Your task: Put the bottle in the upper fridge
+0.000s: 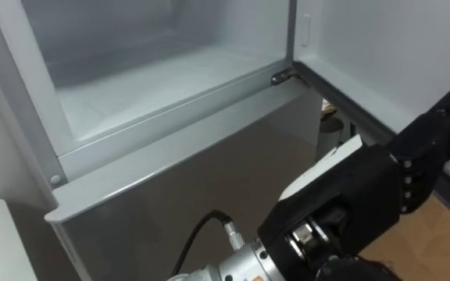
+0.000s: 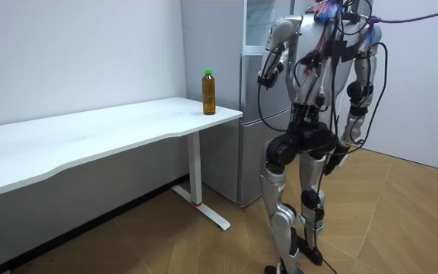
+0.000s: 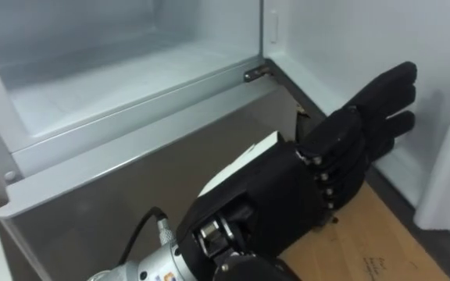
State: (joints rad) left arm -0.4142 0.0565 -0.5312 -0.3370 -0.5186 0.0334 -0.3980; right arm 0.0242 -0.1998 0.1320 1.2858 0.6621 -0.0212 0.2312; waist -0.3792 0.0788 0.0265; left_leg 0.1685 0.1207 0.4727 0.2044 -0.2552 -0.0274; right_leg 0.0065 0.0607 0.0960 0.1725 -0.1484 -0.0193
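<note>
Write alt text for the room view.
The bottle stands upright near the end of a white table, untouched, beside a grey fridge. The robot stands before the fridge, left arm bent up, right arm hanging.

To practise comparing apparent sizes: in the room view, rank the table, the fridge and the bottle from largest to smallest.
1. table
2. fridge, partly hidden by the robot, so this rank is less sure
3. bottle, clearly smallest
</note>
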